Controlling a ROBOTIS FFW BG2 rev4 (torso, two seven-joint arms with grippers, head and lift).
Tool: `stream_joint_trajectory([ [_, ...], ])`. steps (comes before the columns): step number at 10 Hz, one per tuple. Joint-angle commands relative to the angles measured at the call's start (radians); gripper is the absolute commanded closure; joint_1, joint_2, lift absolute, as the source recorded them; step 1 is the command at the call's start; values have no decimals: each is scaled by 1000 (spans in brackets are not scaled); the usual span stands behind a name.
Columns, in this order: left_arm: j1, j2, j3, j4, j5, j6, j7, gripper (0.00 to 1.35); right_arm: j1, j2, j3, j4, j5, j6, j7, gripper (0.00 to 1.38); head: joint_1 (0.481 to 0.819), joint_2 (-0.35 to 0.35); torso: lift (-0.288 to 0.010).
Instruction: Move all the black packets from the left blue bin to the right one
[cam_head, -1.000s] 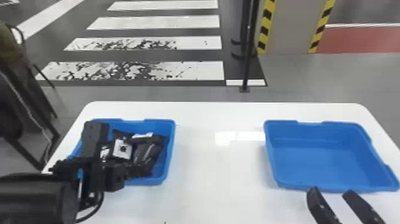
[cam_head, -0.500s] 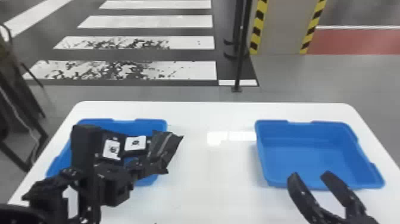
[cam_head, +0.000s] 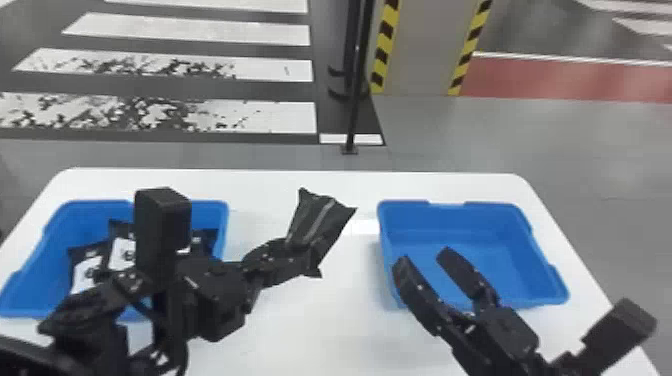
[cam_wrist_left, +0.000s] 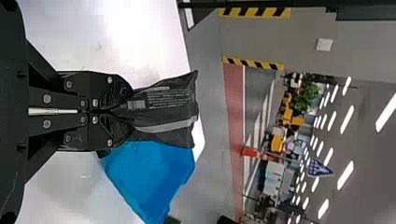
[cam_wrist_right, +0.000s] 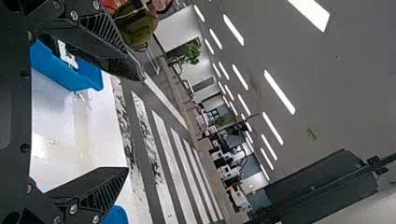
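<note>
Black packet (cam_head: 320, 220), grey-striped and flaring, is being pinched by the left gripper (cam_head: 299, 254); the right gripper (cam_head: 422, 256) is gaping wide.

Head view angled forward and down, closer sideways wrist views, sharing table (cam_head: 310, 330)

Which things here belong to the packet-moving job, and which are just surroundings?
Job:
- held black packet, left hand
- left blue bin, packets inside
- right blue bin
- right hand

Surroundings:
- black post
- hazard-striped pillar
- traffic cone
</note>
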Motion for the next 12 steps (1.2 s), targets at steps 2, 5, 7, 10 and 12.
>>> stream_joint_trajectory([
  [2,-26,6,-48,47,49,-34,-6,1211,-58,-14,42,22,-56,23,0,167,695,-146,-140],
  [5,-38,4,-62,82,75,-51,-9,1213,-97,-22,86,49,-88,43,-1,167,695,-149,-140],
  [7,-48,6,-80,96,101,-68,-13,1211,-141,-31,112,86,-92,43,-15,168,695,-134,-140],
  [10,-53,6,-94,113,125,-68,-13,1211,-168,-30,128,130,-121,-11,-33,802,695,-141,-140],
  [12,-53,6,-92,113,125,-70,-15,1211,-171,-31,126,128,-114,-26,-33,1085,695,-153,-140],
])
